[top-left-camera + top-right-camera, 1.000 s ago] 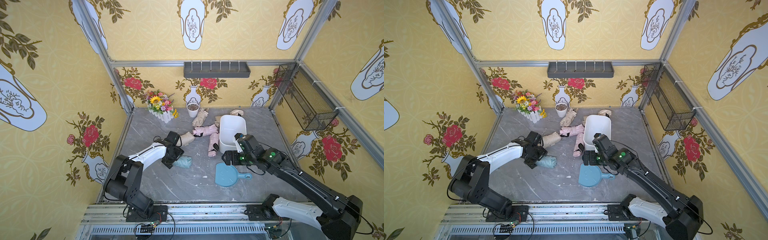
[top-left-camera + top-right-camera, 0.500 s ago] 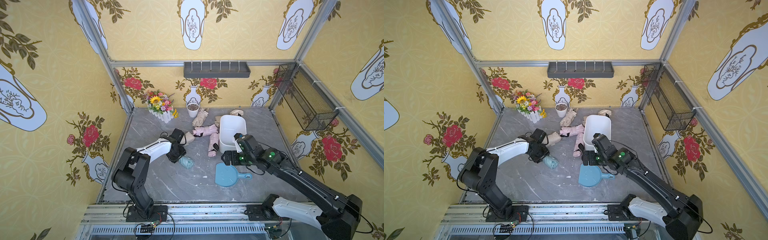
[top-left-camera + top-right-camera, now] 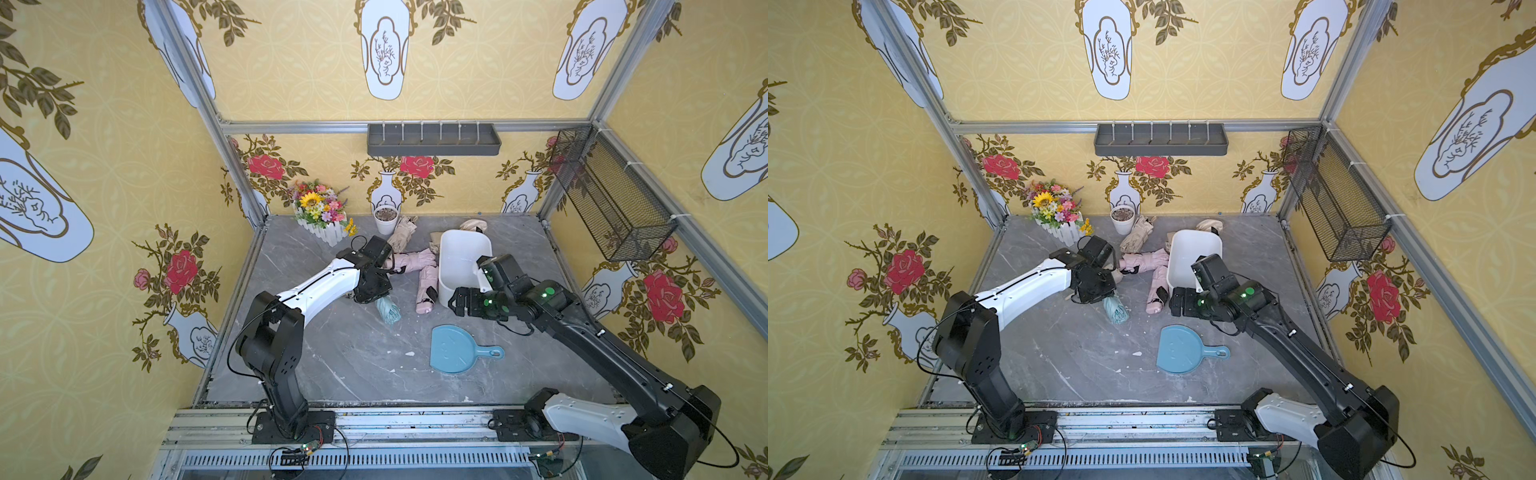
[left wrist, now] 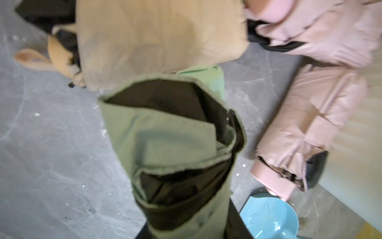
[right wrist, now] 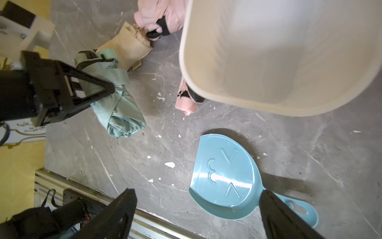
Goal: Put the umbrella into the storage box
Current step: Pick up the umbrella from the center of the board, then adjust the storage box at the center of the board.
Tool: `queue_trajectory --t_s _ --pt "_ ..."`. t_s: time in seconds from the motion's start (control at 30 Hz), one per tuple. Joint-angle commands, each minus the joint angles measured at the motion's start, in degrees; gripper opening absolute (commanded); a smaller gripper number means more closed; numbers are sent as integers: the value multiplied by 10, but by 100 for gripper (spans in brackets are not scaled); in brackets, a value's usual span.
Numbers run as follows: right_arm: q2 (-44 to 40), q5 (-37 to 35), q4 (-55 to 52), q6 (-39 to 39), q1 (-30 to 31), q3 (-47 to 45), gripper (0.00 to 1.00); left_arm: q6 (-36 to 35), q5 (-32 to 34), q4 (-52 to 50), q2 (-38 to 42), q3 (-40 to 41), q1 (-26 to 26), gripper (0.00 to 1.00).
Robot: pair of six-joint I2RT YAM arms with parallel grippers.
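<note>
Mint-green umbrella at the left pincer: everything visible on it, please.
The mint-green umbrella is a short folded bundle of soft, creased fabric with dark lining showing in its folds in the left wrist view. A band of the same fabric wraps its middle. The left pincer is closed on it about mid-length. It is held slanted above the grey table. Its far end is above a beige umbrella.
</note>
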State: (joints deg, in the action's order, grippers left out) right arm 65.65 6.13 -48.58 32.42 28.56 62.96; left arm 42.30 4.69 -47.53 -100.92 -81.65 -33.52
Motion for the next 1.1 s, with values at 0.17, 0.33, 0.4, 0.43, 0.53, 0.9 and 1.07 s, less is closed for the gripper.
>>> queue_trajectory --t_s 0.17,0.33,0.4,0.43,0.53,0.9,1.07 --pt "24 60 -61 -55 -143 58 94 -122 -18 -59 -30 -204 -24 11" --pt "57 76 -57 -92 -198 82 84 -175 -45 -67 -75 -327 -41 9" --pt "73 85 -48 -112 -212 88 79 -200 -55 -75 -103 -380 -52 8" --pt "81 86 -44 -121 -216 90 77 -215 -58 -80 -121 -407 -60 8" --pt "110 84 -33 -143 -228 94 72 -257 -53 -93 -172 -490 -86 7" --pt "223 84 -4 -207 -242 116 37 -223 -99 -31 -260 -575 -94 7" --pt "248 94 -4 -224 -242 116 27 -194 -135 19 -274 -573 -94 6"
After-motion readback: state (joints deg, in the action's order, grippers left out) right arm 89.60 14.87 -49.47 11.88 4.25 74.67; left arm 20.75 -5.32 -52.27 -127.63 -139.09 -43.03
